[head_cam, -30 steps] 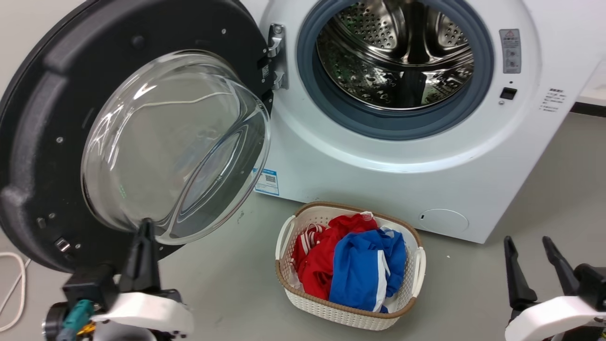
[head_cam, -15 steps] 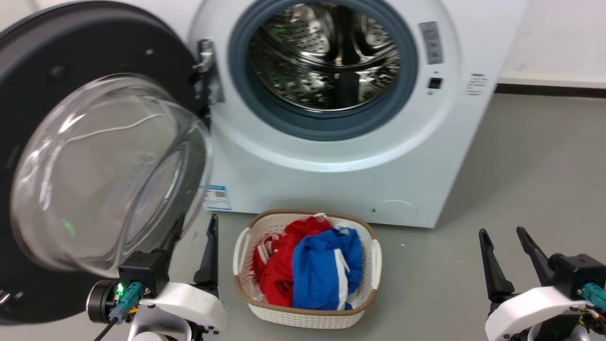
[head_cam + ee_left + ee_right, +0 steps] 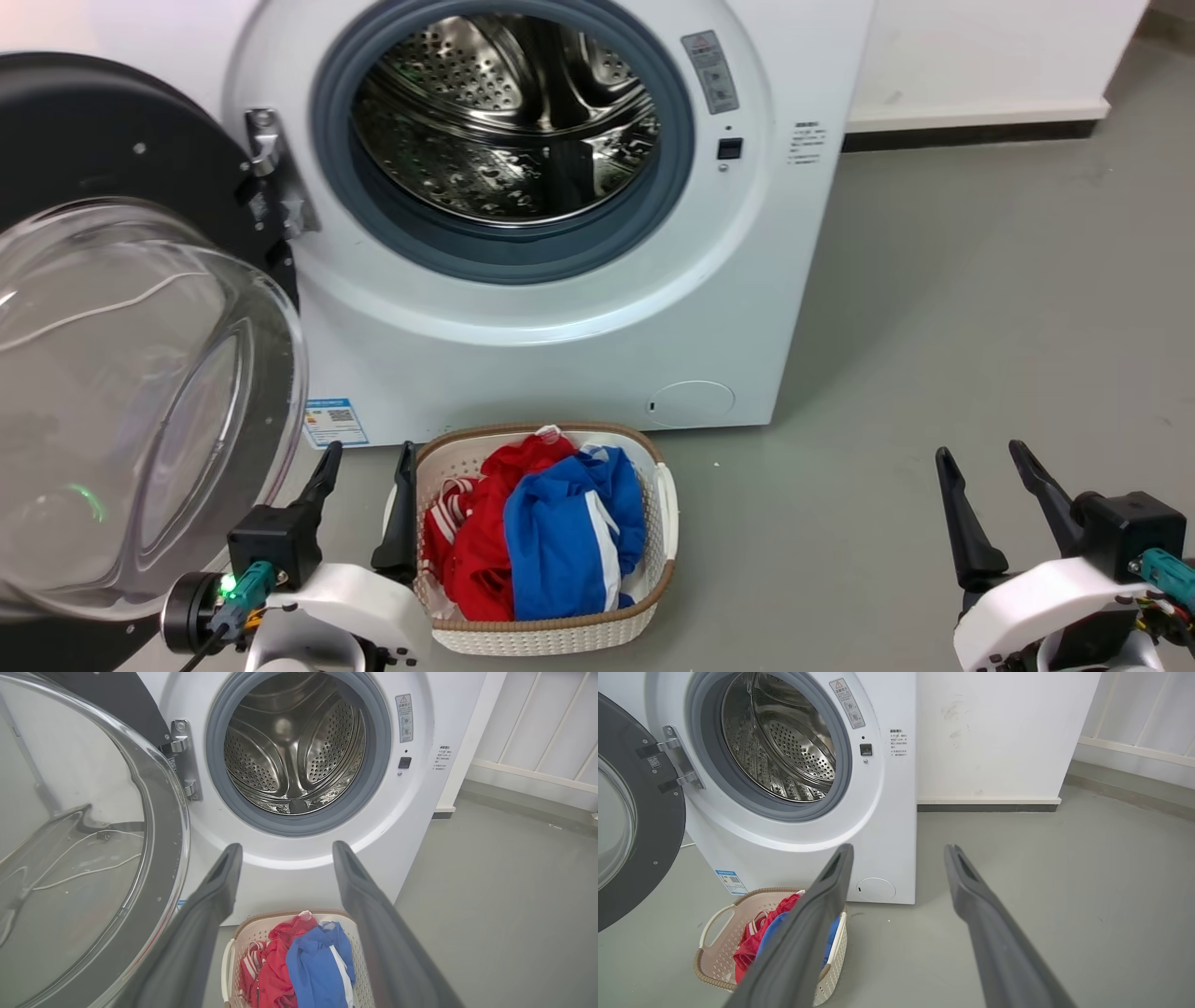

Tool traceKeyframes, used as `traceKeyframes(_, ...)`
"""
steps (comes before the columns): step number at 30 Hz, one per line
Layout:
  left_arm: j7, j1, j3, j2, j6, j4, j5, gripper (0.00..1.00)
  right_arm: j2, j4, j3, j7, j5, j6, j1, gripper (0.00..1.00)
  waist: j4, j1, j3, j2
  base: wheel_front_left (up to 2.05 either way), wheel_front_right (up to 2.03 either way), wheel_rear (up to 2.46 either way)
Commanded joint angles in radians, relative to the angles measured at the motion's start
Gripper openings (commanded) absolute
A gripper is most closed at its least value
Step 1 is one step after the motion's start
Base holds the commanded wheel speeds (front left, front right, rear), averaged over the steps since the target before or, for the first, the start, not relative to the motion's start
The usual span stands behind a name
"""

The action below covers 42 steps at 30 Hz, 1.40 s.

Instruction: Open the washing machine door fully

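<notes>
Head view: the washing machine door (image 3: 112,131) hangs wide; my left gripper (image 3: 369,453) and right gripper (image 3: 980,451) sit spread, empty. For any last swing, I'd press its black rim outward, gently.

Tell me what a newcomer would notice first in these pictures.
The washing machine door, a black disc with a bulging glass bowl, hangs wide open at the left, baring the steel drum. On the floor in front stands a white basket of red and blue clothes. The left gripper and right gripper hover open, holding nothing.
</notes>
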Motion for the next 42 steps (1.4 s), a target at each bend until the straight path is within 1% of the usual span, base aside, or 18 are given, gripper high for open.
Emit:
traceKeyframes(1,-0.006,0.011,0.004,0.004,0.005,0.007,-0.003,1.00,-0.006,0.003,0.004,-0.003,-0.001,0.000,-0.016,1.00,-0.009,0.0001,0.003,-0.0001,0.00,0.00,0.00)
traceKeyframes(10,-0.015,0.020,0.010,0.008,0.021,0.026,-0.009,1.00,-0.009,0.016,0.014,-0.021,0.007,0.000,-0.028,1.00,-0.004,0.0001,0.003,-0.0001,0.00,0.00,0.00)
traceKeyframes(17,-0.021,0.012,0.005,0.009,0.019,0.032,-0.009,1.00,-0.011,0.015,0.012,-0.027,0.010,0.000,-0.019,1.00,0.008,0.0001,0.001,-0.0001,0.00,0.00,0.00)
traceKeyframes(28,-0.025,0.005,0.001,0.012,0.028,0.037,-0.011,1.00,-0.016,0.018,0.018,-0.028,0.019,0.000,-0.025,1.00,0.010,0.0001,0.002,-0.0001,0.00,0.00,0.00)
traceKeyframes(29,-0.022,0.012,0.002,0.007,0.024,0.035,-0.010,0.00,-0.012,0.016,0.017,-0.025,0.017,0.000,-0.020,0.00,0.010,0.0001,0.002,-0.0001,0.00,0.00,0.00)
traceKeyframes(32,-0.017,0.028,-0.001,-0.007,0.022,0.055,-0.017,0.00,-0.007,0.043,0.016,-0.021,0.025,0.000,-0.008,0.00,0.010,0.0001,0.003,-0.0001,0.00,0.00,0.00)
traceKeyframes(42,0.022,0.021,0.056,-0.038,-0.022,0.064,-0.179,0.00,0.000,0.069,-0.001,0.000,0.223,0.000,-0.028,0.00,0.014,0.0001,0.005,-0.0001,0.00,0.00,0.00)
